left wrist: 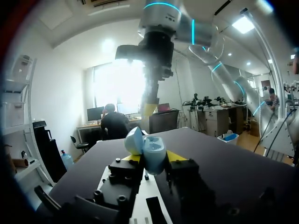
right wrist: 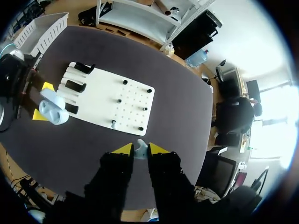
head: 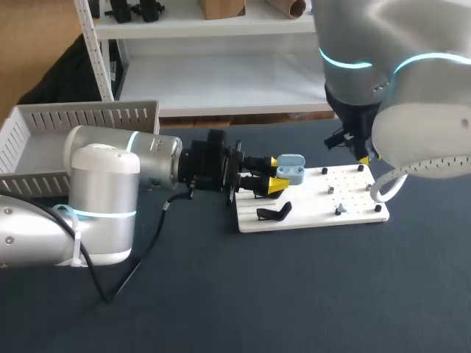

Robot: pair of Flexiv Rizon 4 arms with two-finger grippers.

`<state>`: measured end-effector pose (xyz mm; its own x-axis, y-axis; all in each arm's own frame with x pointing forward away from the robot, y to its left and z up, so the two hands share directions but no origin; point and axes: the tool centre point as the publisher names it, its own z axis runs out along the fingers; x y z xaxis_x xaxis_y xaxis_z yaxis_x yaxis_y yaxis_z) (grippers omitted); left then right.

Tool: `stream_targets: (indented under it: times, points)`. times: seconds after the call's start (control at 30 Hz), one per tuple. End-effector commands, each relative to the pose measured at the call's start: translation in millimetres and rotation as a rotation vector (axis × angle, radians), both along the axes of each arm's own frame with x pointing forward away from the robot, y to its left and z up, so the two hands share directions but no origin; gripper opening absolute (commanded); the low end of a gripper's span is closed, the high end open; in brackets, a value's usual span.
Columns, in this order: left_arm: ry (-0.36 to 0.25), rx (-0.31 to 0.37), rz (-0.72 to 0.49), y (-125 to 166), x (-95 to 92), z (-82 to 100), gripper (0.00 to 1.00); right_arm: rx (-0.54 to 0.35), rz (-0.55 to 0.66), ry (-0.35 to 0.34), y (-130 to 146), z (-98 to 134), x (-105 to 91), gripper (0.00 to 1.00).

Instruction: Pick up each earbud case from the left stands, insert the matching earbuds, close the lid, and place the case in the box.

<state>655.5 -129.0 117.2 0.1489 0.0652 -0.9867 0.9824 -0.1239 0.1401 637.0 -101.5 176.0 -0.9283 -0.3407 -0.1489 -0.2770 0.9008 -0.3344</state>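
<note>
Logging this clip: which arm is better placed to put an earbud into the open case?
Right: the right gripper pinches an earbud, while the left gripper holds the open case.

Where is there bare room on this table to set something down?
Widest bare patch: the table in front of the white board, right of the cable. Crowded: the board's left end, where the left tool holds the earbud case, and its right corner near the right tool and its earbud.
</note>
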Motion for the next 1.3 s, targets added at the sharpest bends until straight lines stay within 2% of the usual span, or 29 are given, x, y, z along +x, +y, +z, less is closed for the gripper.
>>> stream_targets:
  times: [0.03,0.13,0.57,0.63,0.7,0.77,0.87,1.0,1.07,1.17,1.3]
  points:
    - [-0.002,-0.002,0.004,0.2,-1.0,-0.7,0.00,0.021,-0.028,-0.015,10.4,15.7,-14.5,0.00]
    - [-0.002,-0.002,0.004,0.2,-1.0,-0.7,0.00,0.048,-0.040,-0.054,16.1,17.1,-20.2,0.00]
    - [-0.002,-0.002,0.004,0.2,-1.0,-0.7,0.00,0.048,-0.040,-0.054,16.1,17.1,-20.2,0.00]
    - [-0.002,-0.002,0.004,0.2,-1.0,-0.7,0.00,0.042,-0.068,-0.032,25.1,18.1,-25.0,0.00]
    - [-0.002,-0.002,0.004,0.2,-1.0,-0.7,0.00,0.051,-0.160,-0.013,32.4,21.5,-27.0,0.00]
    - [-0.002,-0.002,0.004,0.2,-1.0,-0.7,0.00,0.091,-0.246,-0.010,38.9,25.7,-28.4,0.00]
    - [-0.002,-0.002,0.004,0.2,-1.0,-0.7,0.00,0.172,-0.358,0.034,48.0,27.0,-31.3,0.00]
    - [-0.002,-0.002,0.004,0.2,-1.0,-0.7,0.00,0.226,-0.506,0.013,51.7,23.0,-23.4,0.00]
    - [-0.002,-0.002,0.004,0.2,-1.0,-0.7,0.00,0.212,-0.535,-0.009,51.3,20.2,-21.7,0.00]
    - [-0.002,-0.002,0.004,0.2,-1.0,-0.7,0.00,0.234,-0.521,-0.032,54.4,21.5,-22.6,0.00]
    - [-0.002,-0.002,0.004,0.2,-1.0,-0.7,0.00,0.234,-0.521,-0.032,54.4,21.5,-22.6,0.00]
